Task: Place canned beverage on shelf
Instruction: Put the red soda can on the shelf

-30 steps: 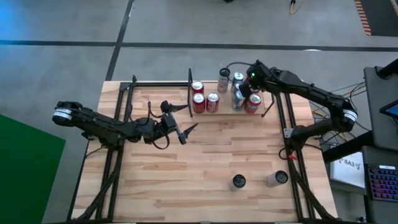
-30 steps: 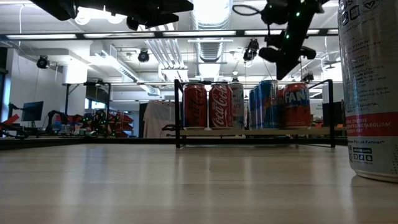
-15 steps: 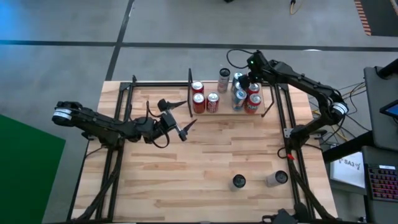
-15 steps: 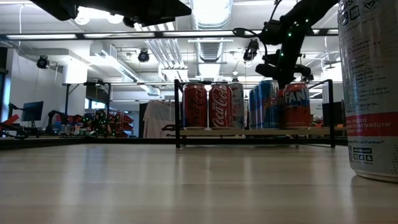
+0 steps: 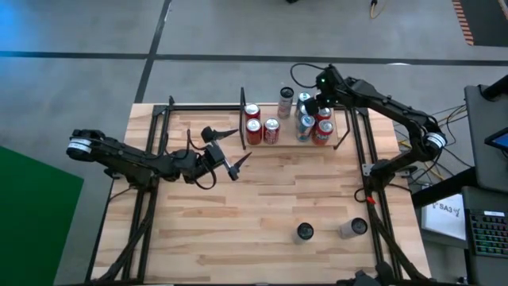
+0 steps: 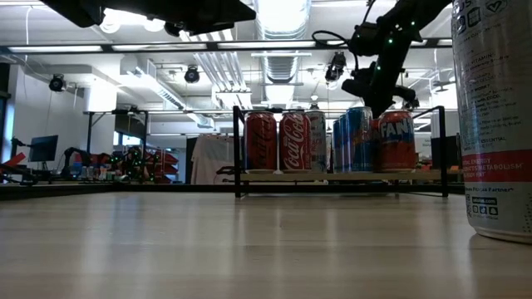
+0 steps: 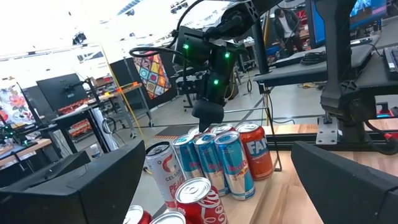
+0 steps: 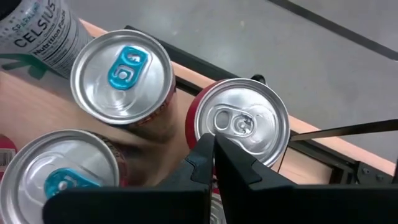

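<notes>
The shelf (image 6: 332, 175) stands at the table's far edge, right of the middle, and carries several cans: red cola cans (image 5: 254, 131), blue cans (image 5: 305, 127) and an orange-red can (image 6: 397, 141). My right gripper (image 5: 312, 106) is shut and points steeply down just above the can tops on the shelf's right half. In its wrist view the shut fingertips (image 8: 214, 146) lie over the rim of a red can's silver top (image 8: 245, 121). My left gripper (image 5: 244, 148) hangs open over the middle of the table, left of the shelf, holding nothing.
Two more cans (image 5: 304, 231) (image 5: 353, 229) stand upright near the table's near right corner; one of them (image 6: 495, 116) fills the right edge of the low view. A second black frame (image 5: 198, 107) stands at the far left. Bare planks lie between the arms.
My right gripper has shifted a little toward the table's far edge over the shelf's cans and sunk slightly, turning at the wrist and staying shut. The cans have not moved.
</notes>
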### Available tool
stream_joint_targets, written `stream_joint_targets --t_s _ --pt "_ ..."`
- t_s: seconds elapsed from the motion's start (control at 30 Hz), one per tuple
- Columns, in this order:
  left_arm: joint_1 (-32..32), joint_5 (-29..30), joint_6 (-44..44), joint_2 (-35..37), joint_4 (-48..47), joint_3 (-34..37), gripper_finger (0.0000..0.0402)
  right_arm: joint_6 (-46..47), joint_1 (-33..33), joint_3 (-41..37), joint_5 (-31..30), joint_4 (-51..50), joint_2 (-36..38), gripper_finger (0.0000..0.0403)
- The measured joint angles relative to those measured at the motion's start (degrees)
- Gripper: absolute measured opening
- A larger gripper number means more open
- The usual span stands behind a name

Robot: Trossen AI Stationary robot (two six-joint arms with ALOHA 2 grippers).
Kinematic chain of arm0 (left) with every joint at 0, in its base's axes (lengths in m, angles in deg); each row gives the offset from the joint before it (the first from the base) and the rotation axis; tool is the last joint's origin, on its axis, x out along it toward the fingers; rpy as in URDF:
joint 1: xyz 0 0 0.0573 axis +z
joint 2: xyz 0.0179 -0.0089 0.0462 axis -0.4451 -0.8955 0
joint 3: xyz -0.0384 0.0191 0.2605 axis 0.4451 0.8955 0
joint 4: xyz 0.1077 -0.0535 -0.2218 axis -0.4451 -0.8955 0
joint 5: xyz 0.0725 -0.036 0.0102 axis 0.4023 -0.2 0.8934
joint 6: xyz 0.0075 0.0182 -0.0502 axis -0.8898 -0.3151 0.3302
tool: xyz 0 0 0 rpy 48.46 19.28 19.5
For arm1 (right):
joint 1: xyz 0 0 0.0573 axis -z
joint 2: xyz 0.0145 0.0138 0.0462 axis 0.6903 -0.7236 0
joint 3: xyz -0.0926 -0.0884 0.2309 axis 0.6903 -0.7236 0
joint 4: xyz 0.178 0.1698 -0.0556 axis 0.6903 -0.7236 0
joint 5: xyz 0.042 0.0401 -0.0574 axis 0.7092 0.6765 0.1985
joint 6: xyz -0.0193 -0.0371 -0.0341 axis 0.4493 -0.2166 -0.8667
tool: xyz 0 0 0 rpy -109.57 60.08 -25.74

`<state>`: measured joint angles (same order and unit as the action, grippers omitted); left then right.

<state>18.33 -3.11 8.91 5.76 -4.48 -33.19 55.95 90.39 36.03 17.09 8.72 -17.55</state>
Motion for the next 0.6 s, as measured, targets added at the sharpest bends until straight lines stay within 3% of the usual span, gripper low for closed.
stream_joint_targets --t_s 0.6 --pt "0.04 0.00 0.20 0.00 0.00 0.00 0.0389 -1.32 0.04 2.08 -1.31 0.25 0.01 0.0009"
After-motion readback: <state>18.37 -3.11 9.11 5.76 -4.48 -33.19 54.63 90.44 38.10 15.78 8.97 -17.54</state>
